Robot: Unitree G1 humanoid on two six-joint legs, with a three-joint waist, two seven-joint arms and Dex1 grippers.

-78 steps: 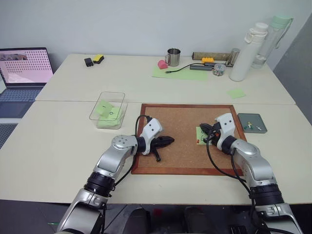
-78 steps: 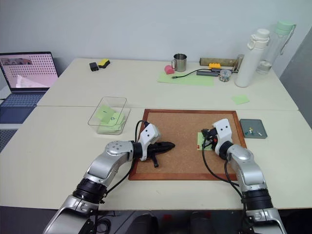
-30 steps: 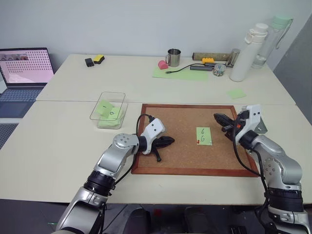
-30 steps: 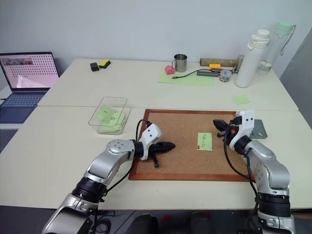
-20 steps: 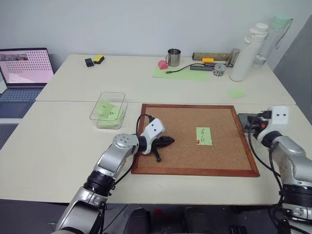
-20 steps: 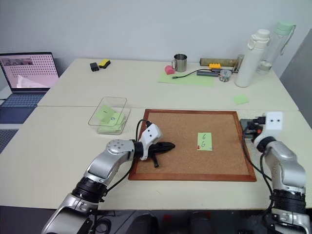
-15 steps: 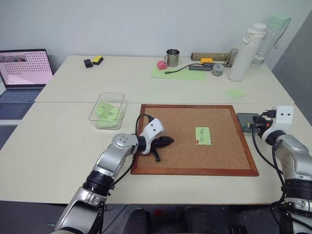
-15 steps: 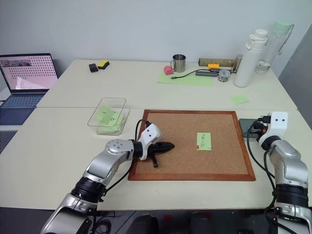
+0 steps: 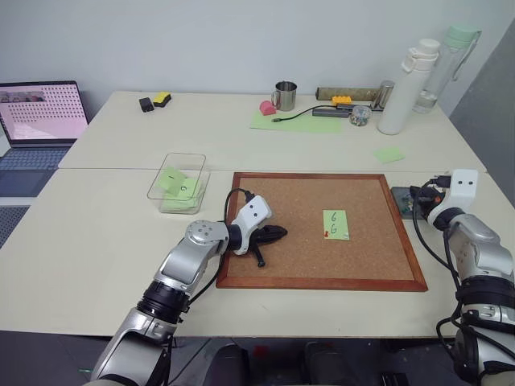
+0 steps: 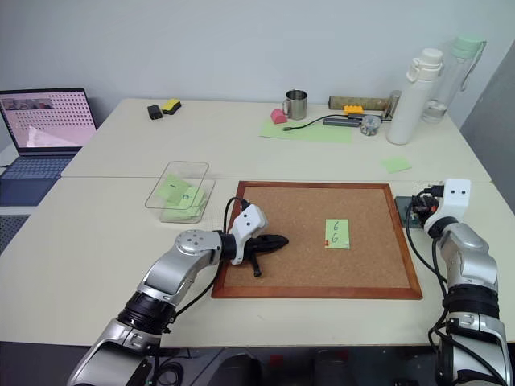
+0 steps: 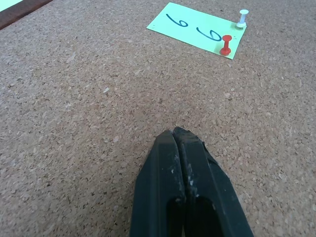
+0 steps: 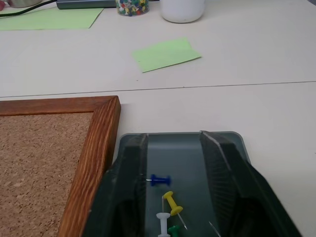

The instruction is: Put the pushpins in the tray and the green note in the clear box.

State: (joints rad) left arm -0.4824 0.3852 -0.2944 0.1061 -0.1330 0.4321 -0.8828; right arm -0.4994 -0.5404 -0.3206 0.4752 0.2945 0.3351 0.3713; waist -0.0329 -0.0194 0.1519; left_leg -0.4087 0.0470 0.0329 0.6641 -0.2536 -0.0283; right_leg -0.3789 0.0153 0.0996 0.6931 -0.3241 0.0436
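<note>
Has swung the right claw [image 12: 174, 143] off the corkboard [image 9: 306, 257] since a second ago and parks it over the tray [image 9: 400, 199], just beside the board's right edge on the counter [image 9: 96, 233]. Holds the fingers apart and empty, straddling a blue pin [image 12: 159, 180] that lies in the tray among yellow, white and green ones. Rests the left claw [image 11: 174, 132] on the cork, shut on nothing and aimed at the green note [image 9: 335, 224].

Leaves that note flat on the board right of centre, fixed at one end by a red pin [image 11: 226, 44] and a white pin [image 11: 242, 18], well apart from the clear box [image 9: 185, 153] off the board's left side, which already holds other green slips.

Judges the red pin light, hard and smooth, likely to slip or flick away: best pinched at the waist of its head and drawn straight out. Judges the note thin, limp and nearly weightless, easy to crease: best taken by a free edge once unpinned.
</note>
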